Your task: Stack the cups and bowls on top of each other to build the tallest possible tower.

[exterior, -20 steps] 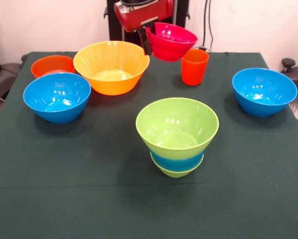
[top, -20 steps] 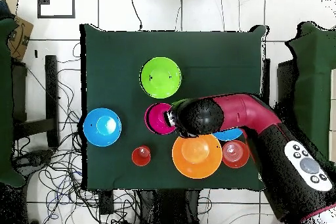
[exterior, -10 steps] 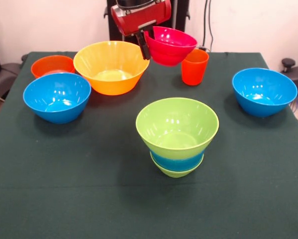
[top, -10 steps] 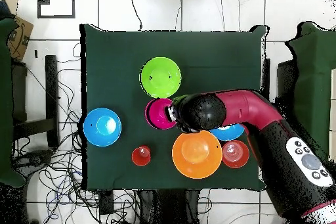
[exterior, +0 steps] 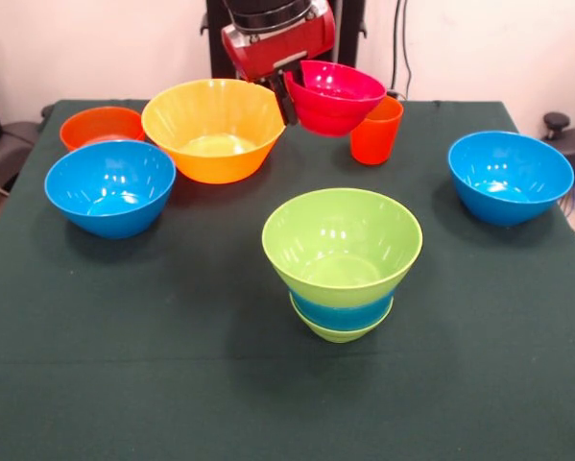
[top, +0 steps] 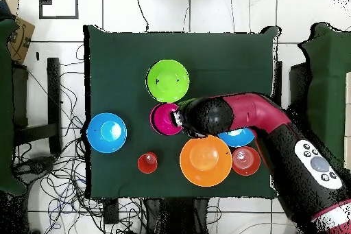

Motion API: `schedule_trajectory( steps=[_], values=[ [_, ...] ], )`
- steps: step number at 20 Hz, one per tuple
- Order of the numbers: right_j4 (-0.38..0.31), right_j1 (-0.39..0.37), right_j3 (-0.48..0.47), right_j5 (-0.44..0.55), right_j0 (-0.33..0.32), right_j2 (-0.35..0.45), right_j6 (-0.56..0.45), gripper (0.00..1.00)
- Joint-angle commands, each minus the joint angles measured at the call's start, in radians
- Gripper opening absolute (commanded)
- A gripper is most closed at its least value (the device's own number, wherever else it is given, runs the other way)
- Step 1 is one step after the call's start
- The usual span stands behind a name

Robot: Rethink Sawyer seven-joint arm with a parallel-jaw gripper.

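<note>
My gripper point(exterior: 285, 94) is shut on the rim of a red-pink bowl point(exterior: 333, 96) and holds it in the air above the table's far middle, next to the orange cup point(exterior: 375, 129). In the overhead view the gripper point(top: 178, 119) holds the same bowl point(top: 164, 119) just below the tower point(top: 167, 80). The tower point(exterior: 342, 257) stands near the table's middle: a lime green bowl on a blue bowl on a small green one. The large yellow-orange bowl point(exterior: 215, 128), a small orange bowl point(exterior: 101, 126) and two blue bowls point(exterior: 109, 186) point(exterior: 510, 176) stand apart.
The dark green cloth-covered table point(exterior: 124, 365) bears everything. The arm point(top: 274, 135) reaches across the table's robot side and partly hides one blue bowl point(top: 238, 137) in the overhead view. Cables lie on the floor point(top: 48, 169) to the left.
The gripper has carried the red-pink bowl a little lower and slightly toward the tower. The bowl is still tilted. Nothing else moved.
</note>
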Motion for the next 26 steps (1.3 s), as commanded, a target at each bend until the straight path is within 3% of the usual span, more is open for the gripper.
schedule_trajectory(
  steps=[1, 13, 26],
  values=[
    [-0.088, 0.065, -0.082, -0.075, 0.041, 0.002, -0.118, 0.00],
    [-0.128, 0.091, -0.132, -0.069, 0.045, -0.002, -0.122, 0.00],
    [-0.148, 0.116, -0.166, -0.114, 0.094, -0.029, -0.064, 0.00]
  ],
)
